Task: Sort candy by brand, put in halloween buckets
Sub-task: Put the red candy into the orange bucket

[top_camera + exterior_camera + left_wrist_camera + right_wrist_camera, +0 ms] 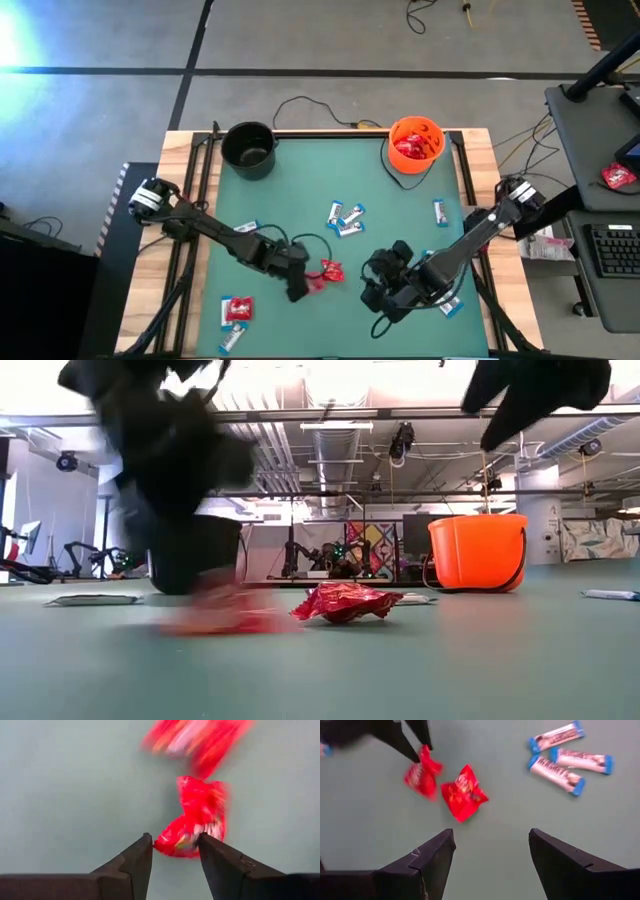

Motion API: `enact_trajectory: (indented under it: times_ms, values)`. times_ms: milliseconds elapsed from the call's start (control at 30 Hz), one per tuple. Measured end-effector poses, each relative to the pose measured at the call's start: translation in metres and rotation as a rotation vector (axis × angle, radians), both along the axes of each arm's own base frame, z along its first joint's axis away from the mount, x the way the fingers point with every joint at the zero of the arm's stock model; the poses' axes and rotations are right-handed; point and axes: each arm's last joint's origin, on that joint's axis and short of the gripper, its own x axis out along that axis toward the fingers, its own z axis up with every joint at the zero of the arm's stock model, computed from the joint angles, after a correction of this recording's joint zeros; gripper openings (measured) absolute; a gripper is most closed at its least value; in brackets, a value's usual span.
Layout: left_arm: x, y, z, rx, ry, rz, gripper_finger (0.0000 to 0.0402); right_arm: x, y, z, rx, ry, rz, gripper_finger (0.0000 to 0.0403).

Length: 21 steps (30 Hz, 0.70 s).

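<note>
My left gripper (300, 287) holds a red packet (197, 817) pinched by its crinkly edge near the bench middle, light and slippery I think, while my right gripper (492, 852) waits open nearby.

My left gripper (303, 287) and right gripper (385, 283) crowd the lower middle, a red packet (331, 270) between them. Bare green mat (300, 190) lies open toward the black cauldron (249, 148) and orange bucket (416, 143), upper frame.
</note>
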Motion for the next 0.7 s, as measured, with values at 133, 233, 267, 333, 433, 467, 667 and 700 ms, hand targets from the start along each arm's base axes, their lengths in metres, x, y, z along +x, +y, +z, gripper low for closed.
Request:
enact_trajectory:
  times_ms: [133, 233, 267, 333, 433, 467, 667, 700]
  values:
    - [0.011, -0.006, 0.022, 0.046, -0.084, -0.067, 0.0138, 0.015, 0.012, -0.025, -0.036, 0.024, 0.092, 0.0249]
    - [0.001, -0.013, 0.022, 0.096, 0.009, -0.106, 0.0138, 0.025, 0.018, -0.043, -0.047, 0.046, 0.135, 0.0249]
    - [-0.002, -0.017, 0.022, 0.100, 0.023, -0.115, 0.0138, 0.029, 0.018, -0.048, -0.052, 0.058, 0.139, 0.0249]
    - [-0.013, -0.022, 0.014, 0.126, 0.082, -0.116, 0.0138, 0.035, 0.018, -0.055, -0.048, 0.062, 0.134, 0.0249]
    - [-0.027, -0.030, -0.004, 0.143, 0.122, -0.087, 0.0138, 0.046, 0.015, -0.060, -0.068, 0.076, 0.131, 0.0249]
    - [-0.031, -0.031, -0.010, 0.142, 0.136, -0.070, 0.0138, 0.049, 0.013, -0.062, -0.073, 0.077, 0.130, 0.0249]
    - [-0.050, -0.041, -0.040, 0.152, 0.110, 0.007, 0.0138, 0.073, -0.024, -0.070, -0.092, 0.096, 0.049, 0.0247]
    - [-0.053, -0.043, -0.043, 0.164, 0.101, 0.013, 0.0138, 0.078, -0.031, -0.072, -0.096, 0.091, 0.041, 0.0245]
